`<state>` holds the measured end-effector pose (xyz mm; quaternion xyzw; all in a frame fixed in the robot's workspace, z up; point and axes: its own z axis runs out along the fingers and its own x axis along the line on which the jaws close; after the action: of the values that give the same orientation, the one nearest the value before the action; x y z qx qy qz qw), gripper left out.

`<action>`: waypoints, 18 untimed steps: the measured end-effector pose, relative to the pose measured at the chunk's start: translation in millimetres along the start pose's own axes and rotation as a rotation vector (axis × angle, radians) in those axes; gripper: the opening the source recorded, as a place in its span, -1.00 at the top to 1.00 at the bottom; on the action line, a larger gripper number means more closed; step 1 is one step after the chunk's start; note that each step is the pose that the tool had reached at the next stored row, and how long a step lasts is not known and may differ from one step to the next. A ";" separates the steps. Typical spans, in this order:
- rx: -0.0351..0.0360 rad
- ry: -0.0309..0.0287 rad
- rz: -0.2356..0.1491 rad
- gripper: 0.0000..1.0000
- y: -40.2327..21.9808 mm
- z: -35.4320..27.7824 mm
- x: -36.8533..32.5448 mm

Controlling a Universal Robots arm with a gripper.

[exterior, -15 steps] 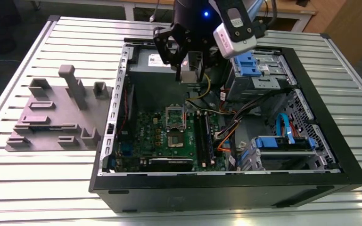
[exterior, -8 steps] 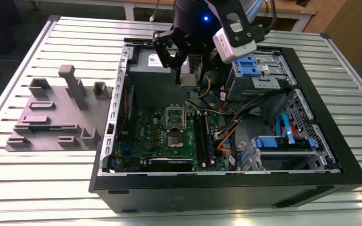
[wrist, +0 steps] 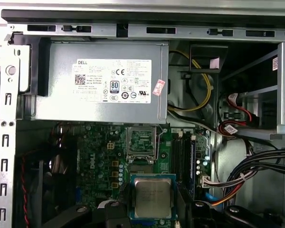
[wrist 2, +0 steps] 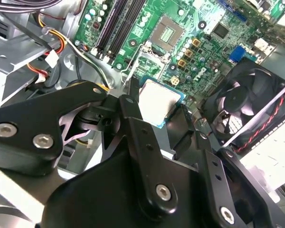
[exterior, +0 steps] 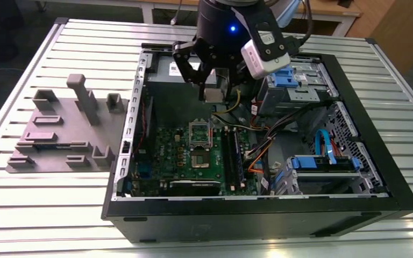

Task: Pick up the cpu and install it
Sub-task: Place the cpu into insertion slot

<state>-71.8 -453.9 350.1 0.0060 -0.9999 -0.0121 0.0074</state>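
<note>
- The slatted metal table [exterior: 41, 209] carries everything. An open computer case [exterior: 264, 217] lies on its side, and a grey fixture block [exterior: 52, 142] sits just beside the case on the exterior view's left.
- The power supply [wrist: 99, 52] fills one end of the case. The green motherboard [wrist: 99, 156] lies right next to it on the case floor.
- The gripper [exterior: 212, 88] hangs over the case interior, above the motherboard and apart from it. With only one arm, there is no nearer or farther hand to weigh.
- The cpu socket [wrist: 141, 140] sits on the motherboard with its contact field uncovered. In the second wrist view, a metal frame near the socket [wrist 2: 168, 31] looks like its retaining plate swung open.
- The cpu [wrist: 153, 197] is not in the socket. It is up in the air with its silvery top facing the wrist cameras, and the gripper [wrist: 153, 205] is clamped on two opposite edges, a dark finger on each side.
- In the first wrist view, the socket lies between the held cpu and the power supply, so the chip looks offset from its seat, on the side away from the power supply.
- The cpu is close to square, so it has no real long axis. Its edges run roughly parallel to the socket frame, which I judge to be near alignment in rotation.
- In the second wrist view, the cpu [wrist 2: 159, 102] is held in the gripper [wrist 2: 156, 114], well clear of the board.
</note>
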 end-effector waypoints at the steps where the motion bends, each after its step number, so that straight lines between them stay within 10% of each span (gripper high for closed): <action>1: 0.0001 0.0000 0.000 0.06 -0.2 1.6 0.0; 10: -0.0001 0.0076 0.000 0.06 -0.8 12.9 0.1; 18: 0.0001 0.0011 0.000 0.06 -2.5 22.0 0.6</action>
<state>-72.7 -455.9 328.0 0.0060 -0.9999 -0.0120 0.0079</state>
